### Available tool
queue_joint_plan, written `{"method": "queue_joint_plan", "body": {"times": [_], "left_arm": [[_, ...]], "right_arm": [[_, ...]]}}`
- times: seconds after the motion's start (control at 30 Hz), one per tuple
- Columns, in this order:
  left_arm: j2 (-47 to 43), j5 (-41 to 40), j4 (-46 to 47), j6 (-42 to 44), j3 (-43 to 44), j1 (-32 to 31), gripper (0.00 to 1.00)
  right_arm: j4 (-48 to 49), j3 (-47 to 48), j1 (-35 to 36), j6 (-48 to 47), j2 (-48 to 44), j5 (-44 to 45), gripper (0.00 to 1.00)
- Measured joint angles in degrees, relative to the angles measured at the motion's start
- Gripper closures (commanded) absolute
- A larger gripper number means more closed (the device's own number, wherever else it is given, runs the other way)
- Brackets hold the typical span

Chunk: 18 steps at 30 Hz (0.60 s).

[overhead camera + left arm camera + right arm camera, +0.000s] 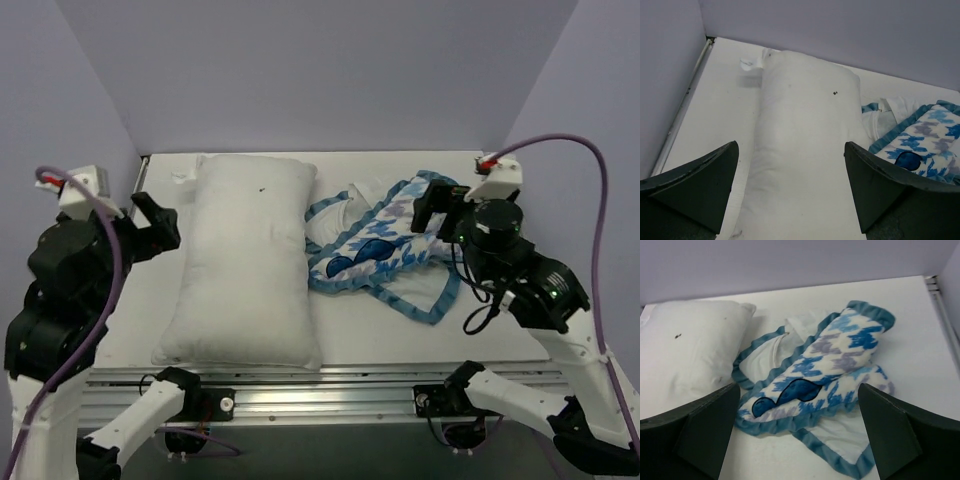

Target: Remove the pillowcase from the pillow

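The white table [480, 330] carries the pillow [250, 260] beside the crumpled pillowcase [385, 250]

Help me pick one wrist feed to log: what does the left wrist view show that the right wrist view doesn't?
Only the left wrist: the pillow across its full far end, a small white object on the table by its far left corner, and the left wall.
Only the right wrist: the whole crumpled pillowcase down to its near trimmed corner, and the table's right edge.
Both: the pillow's dark speck, some houndstooth print, the back wall. The left gripper and right gripper are each open and empty.
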Motion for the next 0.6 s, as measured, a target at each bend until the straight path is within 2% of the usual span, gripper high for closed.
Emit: {"method": "queue_joint_plan", "body": {"times": [0.23,0.4,0.6], "left_arm": [[-15.78,-5.84,-5.35,4.33,-1.09,0.00,0.06],[-26.40,-10.54,-6.05,5.46,-8.04,0.04,0.06],[-34.86,-13.92,-6.01,5.35,-18.29,0.04,0.06]], "right_arm": [[-4.22,-4.20,0.00,0.50,-18.73,11.37,0.00],[-5.01,-10.75,0.00,0.48,-31.17,17.16,0.00],[-5.60,-16.92,0.11,0.15,-38.99,19.43,0.00]]}}
